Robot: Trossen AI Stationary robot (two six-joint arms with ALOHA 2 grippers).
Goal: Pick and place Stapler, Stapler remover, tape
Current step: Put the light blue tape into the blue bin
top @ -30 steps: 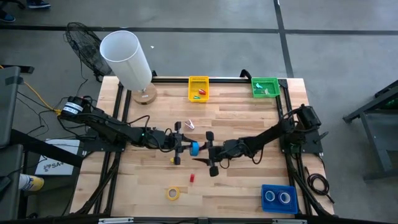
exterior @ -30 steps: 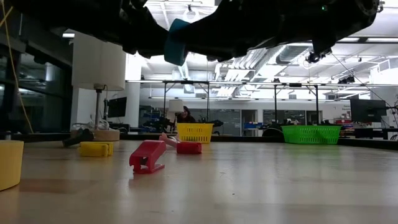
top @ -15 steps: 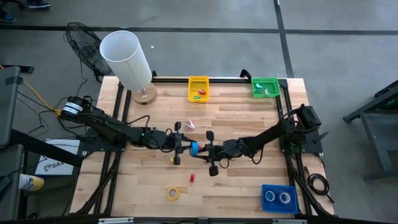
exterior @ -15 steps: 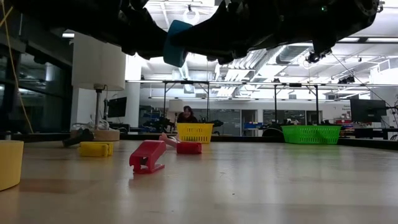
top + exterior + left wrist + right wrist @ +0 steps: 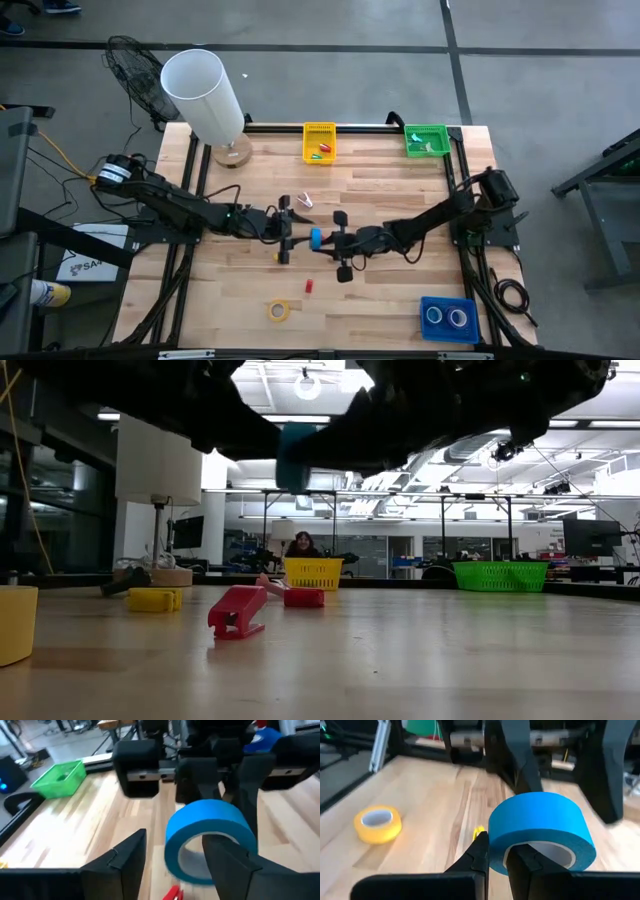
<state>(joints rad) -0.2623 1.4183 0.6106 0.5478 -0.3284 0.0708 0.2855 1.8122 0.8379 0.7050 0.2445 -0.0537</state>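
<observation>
Blue tape (image 5: 540, 827) pinched by right hand (image 5: 495, 855) mid-table, airborne.

Open tabletop (image 5: 400, 200) between claws and baskets (image 5: 319, 142).

Held above table (image 5: 400, 190) centre between left gripper (image 5: 287, 232) and right gripper (image 5: 338, 244): tape (image 5: 315, 238); two baskets (image 5: 319, 141) along far edge.
</observation>
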